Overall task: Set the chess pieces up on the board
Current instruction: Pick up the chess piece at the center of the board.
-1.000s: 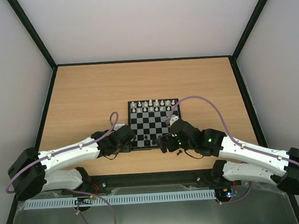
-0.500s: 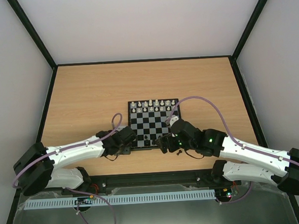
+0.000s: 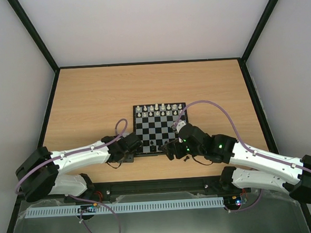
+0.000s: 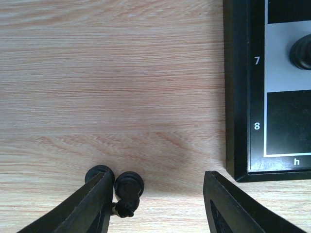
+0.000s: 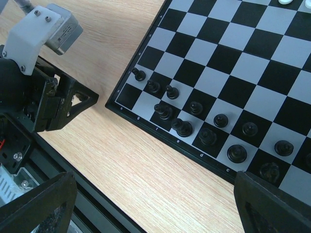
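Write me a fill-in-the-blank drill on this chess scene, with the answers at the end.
1. Beside the left gripper, two black pieces sit off the board, on the ____.
2. The h8 corner square is coloured ____.
3. In the top view, the far-edge pieces are coloured ____.
4. The right gripper holds nothing; its jaws are ____.
Answers: table; black; white; open.

Left pincer (image 4: 158, 175) spread wide over the table (image 4: 97, 73); two black pieces (image 4: 129, 185) beside one finger, board (image 4: 238, 97) corner nearby
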Tool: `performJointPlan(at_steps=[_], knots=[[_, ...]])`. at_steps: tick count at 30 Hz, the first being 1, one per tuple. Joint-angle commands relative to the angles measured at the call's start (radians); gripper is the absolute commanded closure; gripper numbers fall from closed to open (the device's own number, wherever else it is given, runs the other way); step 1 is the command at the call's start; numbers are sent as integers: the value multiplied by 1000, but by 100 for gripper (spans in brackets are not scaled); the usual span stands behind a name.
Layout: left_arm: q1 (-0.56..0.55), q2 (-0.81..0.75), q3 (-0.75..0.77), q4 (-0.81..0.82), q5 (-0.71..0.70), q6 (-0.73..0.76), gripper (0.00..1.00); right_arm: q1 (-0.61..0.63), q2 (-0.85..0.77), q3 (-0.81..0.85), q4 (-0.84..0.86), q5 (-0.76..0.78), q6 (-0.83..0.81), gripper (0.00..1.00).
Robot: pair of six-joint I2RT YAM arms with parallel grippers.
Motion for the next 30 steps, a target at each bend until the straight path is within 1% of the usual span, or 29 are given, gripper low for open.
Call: performJointPlan(at_steps=[1, 9, 15, 30], knots=[[5, -5, 15, -49, -8, -18, 46, -3, -18, -1, 1, -11, -14, 11], [5, -21, 9, -58, -7, -25, 50, -4, -14, -4, 5, -15, -14, 11], [5, -28, 2, -60, -3, -29, 59, -3, -8, -4, 7, -15, -15, 11], [2, -56, -31, -62, 24, -51, 61, -5, 0, -4, 9, -21, -19, 11]])
